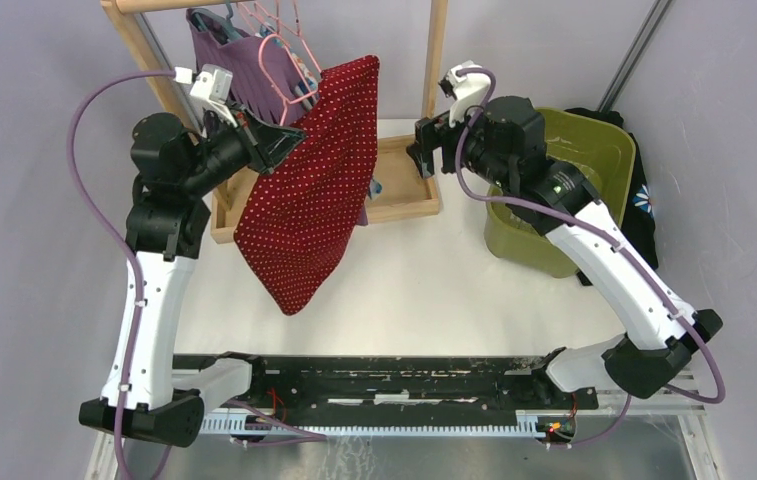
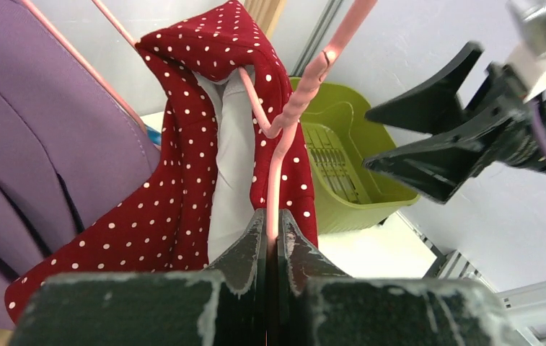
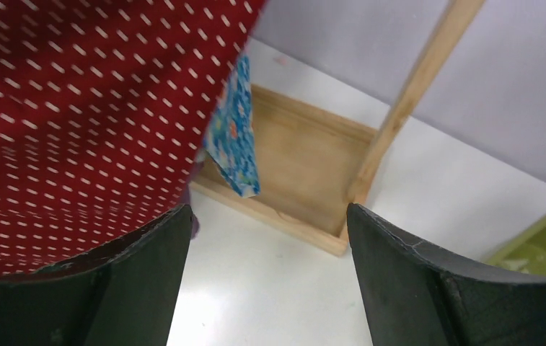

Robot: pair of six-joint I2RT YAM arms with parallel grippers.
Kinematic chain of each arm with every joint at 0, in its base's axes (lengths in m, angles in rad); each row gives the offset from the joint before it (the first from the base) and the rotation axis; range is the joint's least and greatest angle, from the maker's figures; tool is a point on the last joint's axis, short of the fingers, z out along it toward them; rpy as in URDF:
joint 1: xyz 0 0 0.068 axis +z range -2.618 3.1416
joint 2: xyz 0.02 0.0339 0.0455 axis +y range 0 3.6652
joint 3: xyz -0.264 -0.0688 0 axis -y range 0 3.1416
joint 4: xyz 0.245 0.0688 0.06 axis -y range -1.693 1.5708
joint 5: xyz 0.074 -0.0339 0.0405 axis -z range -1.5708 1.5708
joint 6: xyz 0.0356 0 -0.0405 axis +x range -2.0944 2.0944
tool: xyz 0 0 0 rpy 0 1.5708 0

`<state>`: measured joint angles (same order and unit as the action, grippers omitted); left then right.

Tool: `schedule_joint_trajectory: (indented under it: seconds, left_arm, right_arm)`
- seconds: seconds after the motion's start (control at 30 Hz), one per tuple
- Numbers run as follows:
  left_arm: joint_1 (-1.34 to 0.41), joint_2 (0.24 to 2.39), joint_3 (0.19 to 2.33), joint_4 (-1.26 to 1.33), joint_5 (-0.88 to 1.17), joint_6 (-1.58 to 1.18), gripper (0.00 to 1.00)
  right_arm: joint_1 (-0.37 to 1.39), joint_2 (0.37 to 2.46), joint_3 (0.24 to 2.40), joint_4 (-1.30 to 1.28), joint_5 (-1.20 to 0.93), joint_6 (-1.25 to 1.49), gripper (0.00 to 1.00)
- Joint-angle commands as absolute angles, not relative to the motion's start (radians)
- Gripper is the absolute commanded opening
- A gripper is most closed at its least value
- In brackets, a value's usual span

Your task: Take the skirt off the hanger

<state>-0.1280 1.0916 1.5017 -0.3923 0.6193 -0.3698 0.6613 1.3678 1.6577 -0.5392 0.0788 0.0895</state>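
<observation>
A red skirt with white dots [image 1: 316,180] hangs from a pink hanger [image 1: 299,88] held out in front of the wooden rack. In the left wrist view the skirt [image 2: 176,194] drapes from the hanger's wire [image 2: 278,155]. My left gripper [image 1: 289,140] is shut on the pink hanger, its jaws [image 2: 272,234] pinched on the wire. My right gripper [image 1: 424,150] is open and empty, just right of the skirt; in the right wrist view [image 3: 266,238] the skirt [image 3: 75,122] fills the left side. It also shows in the left wrist view [image 2: 436,137].
A wooden clothes rack [image 1: 434,60] with a tray base [image 1: 404,190] stands at the back. A purple garment [image 1: 224,50] hangs on it. A blue patterned cloth [image 3: 234,144] hangs over the tray. A green bin [image 1: 574,170] sits at the right, with dark cloth behind it.
</observation>
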Motion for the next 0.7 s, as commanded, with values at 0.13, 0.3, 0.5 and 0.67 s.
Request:
schedule_joint_trajectory:
  seconds: [0.13, 0.3, 0.5, 0.67]
  left_arm:
    - [-0.211, 1.151, 1.582, -0.363, 0.504, -0.233, 0.03]
    - [-0.273, 1.190, 1.603, -0.392, 0.430, -0.186, 0.03]
    - [-0.305, 1.220, 1.591, -0.403, 0.393, -0.151, 0.03]
    - [-0.328, 1.224, 1.571, -0.402, 0.373, -0.140, 0.03]
  right_arm:
    - [0.711, 1.549, 1.923, -0.508, 0.020, 0.129, 0.84]
    - [0.756, 1.650, 2.078, -0.541, 0.021, 0.123, 0.84]
    - [0.787, 1.658, 2.093, -0.514, 0.029, 0.136, 0.83]
    - [0.791, 1.669, 2.071, -0.480, 0.027, 0.158, 0.83]
